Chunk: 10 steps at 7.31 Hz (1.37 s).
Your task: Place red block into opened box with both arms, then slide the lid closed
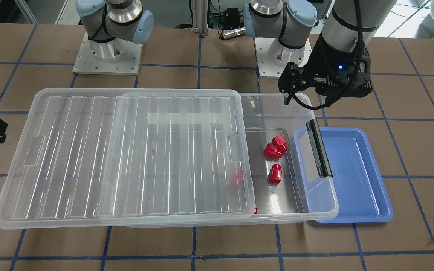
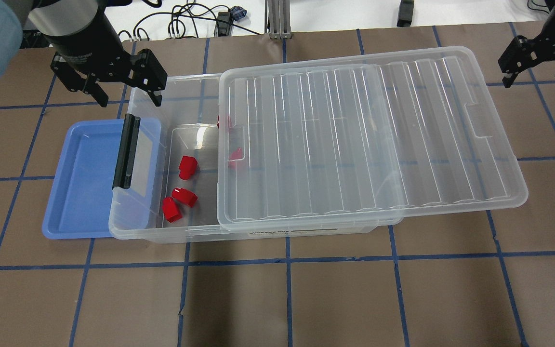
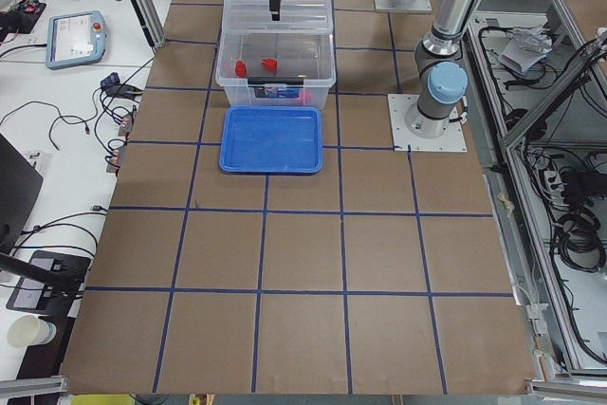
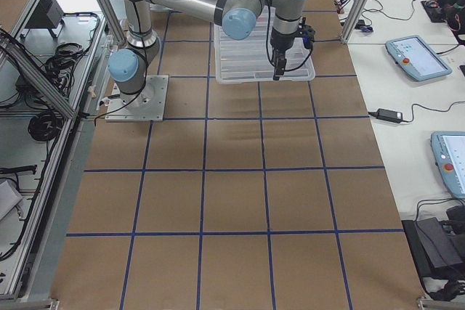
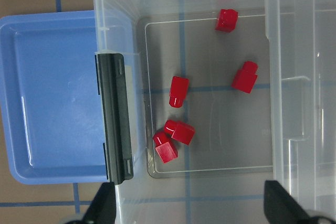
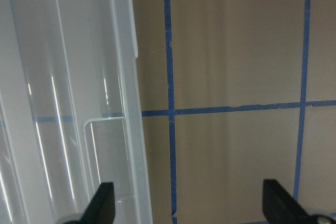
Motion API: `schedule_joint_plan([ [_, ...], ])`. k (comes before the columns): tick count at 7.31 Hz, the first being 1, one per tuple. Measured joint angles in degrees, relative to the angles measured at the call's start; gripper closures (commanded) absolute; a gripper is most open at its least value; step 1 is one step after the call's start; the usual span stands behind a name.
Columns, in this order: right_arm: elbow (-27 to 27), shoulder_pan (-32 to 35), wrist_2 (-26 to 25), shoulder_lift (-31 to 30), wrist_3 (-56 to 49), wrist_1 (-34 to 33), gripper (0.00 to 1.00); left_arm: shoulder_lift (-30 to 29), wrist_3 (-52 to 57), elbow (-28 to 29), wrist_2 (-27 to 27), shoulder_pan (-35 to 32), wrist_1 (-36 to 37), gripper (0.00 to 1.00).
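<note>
Each red block [image 5: 178, 91] looks to me like a light, rigid bit of plastic with a glossy skin that could squirt out of a pinch. I would take one across the flat sides of its boxy body and stay off the round stud. I count five of them, all lying on the floor of the box [image 2: 191, 235]. Three are in the uncovered stretch by the box's black bar [image 2: 125, 152], two of those touching, and two are further in, about where the cover begins. The lid [image 2: 369, 140] is what I judge is left to handle: it rests on the box's rim, offset toward the end away from the black bar and overhanging it. It should be light and fairly stiff, though springy across its ribs and slick on top. So I'd push on its raised rim or catch the notch [image 2: 477, 118] in its overhanging short end rather than press down on the sheet. There is one box, one lid, and one blue tray [image 2: 85, 178] just outside the box's black-bar end. Of the two arms, the left end effector [image 2: 128, 96] hangs over the uncovered part of the box, near the black bar, with its fingers spread wide and holding nothing. The right end effector [image 2: 534, 77] hovers over the counter [image 2: 306, 289] just beyond the lid's overhanging end, likewise spread and empty.
</note>
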Motion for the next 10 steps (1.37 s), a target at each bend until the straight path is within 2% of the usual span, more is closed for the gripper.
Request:
schedule_joint_plan([
  [1, 1.9, -1.3, 0.1, 0.0, -0.2, -0.5, 0.00, 0.4, 0.0, -0.8, -0.2, -0.8, -0.3, 0.00],
  [5, 8.9, -3.8, 0.3, 0.1, -3.9, -10.3, 0.00, 0.5, -0.1, -0.7, -0.5, -1.4, -0.3, 0.00],
  [10, 9.9, -3.9, 0.8, 0.8, -5.0, -11.6, 0.00, 0.6, -0.1, -1.4, -0.5, -1.3, -0.3, 0.00],
])
